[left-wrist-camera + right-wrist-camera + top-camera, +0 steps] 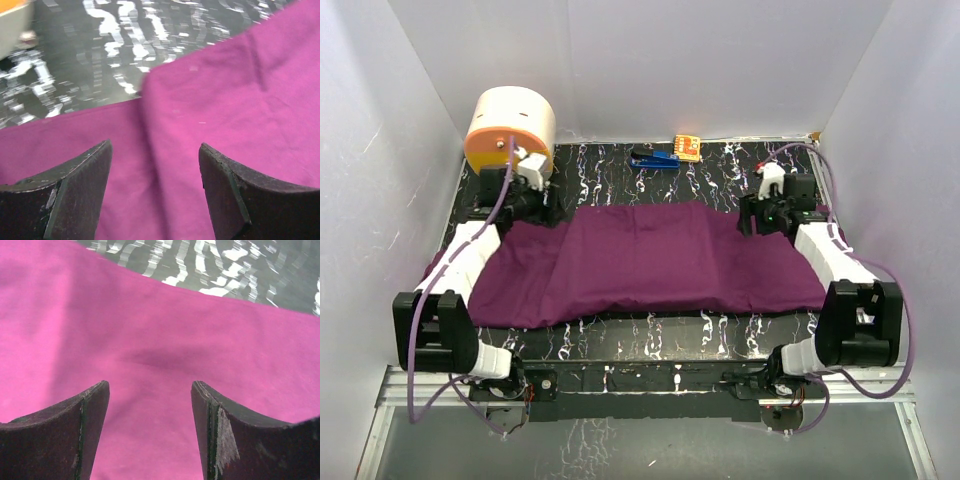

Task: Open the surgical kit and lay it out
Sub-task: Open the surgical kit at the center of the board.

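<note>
Fingers [75, 195] spread on my left gripper [155, 145] and right gripper [150, 382], I should pinch the cloth [640, 260] edge and pull outward evenly.

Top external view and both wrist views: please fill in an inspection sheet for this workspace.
Surface: black white-veined table, middle covered by cloth.
Job's things: purple cloth spread flat; tray and instruments not seen.
Clutter: cream-and-orange drum far left; orange item and blue item at the far edge.
Hands: left hand open, empty, above the cloth's far left corner; right hand open, empty, above the cloth's right end.
Cables: purple cables looped beside both arm bases.
Surroundings: white walls on three sides.
</note>
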Available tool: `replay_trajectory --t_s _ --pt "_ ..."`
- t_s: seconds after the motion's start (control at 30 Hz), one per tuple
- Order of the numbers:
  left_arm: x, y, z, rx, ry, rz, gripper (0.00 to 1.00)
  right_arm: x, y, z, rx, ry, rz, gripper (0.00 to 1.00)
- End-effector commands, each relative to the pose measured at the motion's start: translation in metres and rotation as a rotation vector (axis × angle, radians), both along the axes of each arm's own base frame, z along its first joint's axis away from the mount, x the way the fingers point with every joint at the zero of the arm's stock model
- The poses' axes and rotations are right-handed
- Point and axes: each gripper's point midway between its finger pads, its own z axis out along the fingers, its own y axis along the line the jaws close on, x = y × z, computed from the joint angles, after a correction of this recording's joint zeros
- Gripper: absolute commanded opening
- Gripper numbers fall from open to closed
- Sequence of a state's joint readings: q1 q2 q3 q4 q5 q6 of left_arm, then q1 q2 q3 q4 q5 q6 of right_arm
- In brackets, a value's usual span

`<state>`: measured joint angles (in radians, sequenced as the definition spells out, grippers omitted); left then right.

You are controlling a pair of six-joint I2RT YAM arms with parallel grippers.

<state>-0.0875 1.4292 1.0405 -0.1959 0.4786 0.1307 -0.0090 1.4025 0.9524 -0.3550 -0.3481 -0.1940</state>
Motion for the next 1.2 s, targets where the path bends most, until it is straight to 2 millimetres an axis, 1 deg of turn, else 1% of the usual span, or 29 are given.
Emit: replay_trajectory --t_s 0.0,0.07,0.13,0.4,0.47,0.5,0.7,0.8,0.9,1.03,1.17 --pt "0.003 0.077 -0.028 0.126 0.063 0.21 0.68 0.006 -0.069 -0.024 -0.127 0.06 -0.149 0.64" --pt "0.001 0.099 -0.048 0.186 0.107 0.246 0.68 0.004 -0.088 -0.042 -0.188 0.106 -0.172 0.64" --pt "0.0 0.109 -0.065 0.239 0.134 0.25 0.68 0.005 -0.096 -0.055 -0.238 0.119 -0.167 0.63" --pt "0.008 0.127 -0.119 0.349 0.219 0.246 0.68 0.019 -0.095 -0.096 -0.235 0.169 -0.143 0.62" --pt "0.009 0.134 -0.131 0.383 0.231 0.257 0.68 0.022 -0.097 -0.102 -0.245 0.173 -0.146 0.61" --pt "0.009 0.137 -0.136 0.399 0.237 0.263 0.68 0.02 -0.098 -0.117 -0.253 0.208 -0.145 0.6" --pt "0.002 0.156 -0.171 0.494 0.315 0.29 0.68 0.017 -0.115 -0.142 -0.335 0.261 -0.178 0.56" --pt "0.003 0.163 -0.185 0.502 0.348 0.318 0.68 0.018 -0.12 -0.149 -0.356 0.28 -0.193 0.54" --pt "0.008 0.169 -0.192 0.5 0.362 0.344 0.67 0.02 -0.125 -0.156 -0.37 0.302 -0.213 0.51" --pt "0.019 0.175 -0.197 0.496 0.366 0.374 0.67 0.027 -0.132 -0.164 -0.386 0.323 -0.237 0.49" --pt "0.03 0.181 -0.2 0.495 0.364 0.401 0.67 0.035 -0.136 -0.17 -0.389 0.334 -0.255 0.48"
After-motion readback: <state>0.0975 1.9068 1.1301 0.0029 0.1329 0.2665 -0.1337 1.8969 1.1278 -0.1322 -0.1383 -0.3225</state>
